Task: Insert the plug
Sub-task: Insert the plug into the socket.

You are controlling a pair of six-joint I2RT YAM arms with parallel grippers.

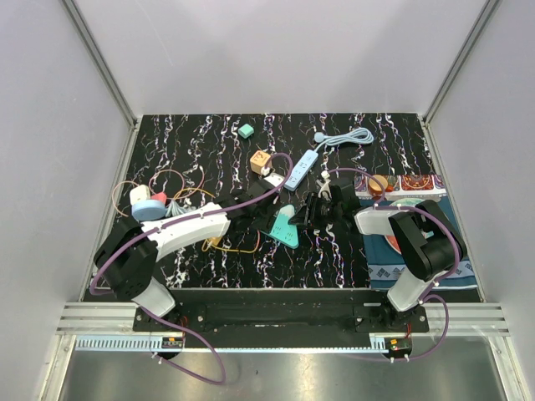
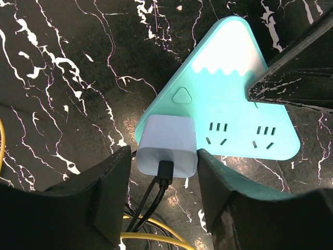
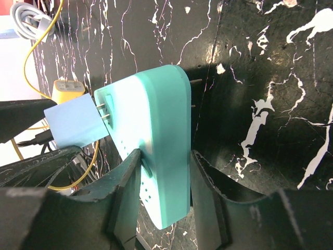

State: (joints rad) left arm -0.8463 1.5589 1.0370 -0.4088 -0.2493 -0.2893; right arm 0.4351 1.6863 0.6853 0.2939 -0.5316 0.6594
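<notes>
- The power strip (image 1: pixel 286 227) sits at the middle of the table (image 1: pixel 209 138).
- The plug (image 2: pixel 167 148) sits at the power strip's left end, its prongs partly in a socket.
- Another power strip and a cube (image 1: pixel 260 160) lie just behind the power strip.
- A coiled cable (image 1: pixel 347 137) lies further behind it, to the right.
- A mat (image 1: pixel 456 269) lies right of it, and a disc (image 1: pixel 150 210) well to its left.

Left gripper (image 2: pixel 164 166), right gripper (image 3: pixel 164 172) — facing, jaws narrowed
</notes>
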